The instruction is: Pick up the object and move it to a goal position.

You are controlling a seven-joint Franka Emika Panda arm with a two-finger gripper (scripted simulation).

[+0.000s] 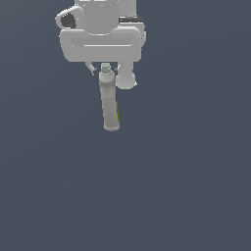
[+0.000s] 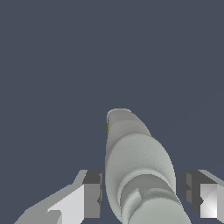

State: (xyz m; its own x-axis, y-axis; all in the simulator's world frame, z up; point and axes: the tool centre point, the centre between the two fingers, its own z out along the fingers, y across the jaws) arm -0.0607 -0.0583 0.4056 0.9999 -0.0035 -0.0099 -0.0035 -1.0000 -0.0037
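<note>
The object, a slim pale grey-white bottle (image 1: 109,103), stands lengthwise below the hand with its narrower cap end uppermost. A thin strip of green-yellow label shows along its edge. In the wrist view the bottle (image 2: 135,157) runs away from the camera, cap end nearest. My gripper (image 1: 105,72) sits over the cap end, one finger on each side. In the wrist view the gripper (image 2: 142,194) straddles the bottle, and a narrow gap shows between each finger (image 2: 92,194) and the bottle, so it is open. I cannot tell whether the bottle's base rests on the floor.
A plain dark blue-grey floor (image 1: 186,186) fills both views. The white arm and hand body (image 1: 100,39) fill the top of the exterior view. No goal marker shows.
</note>
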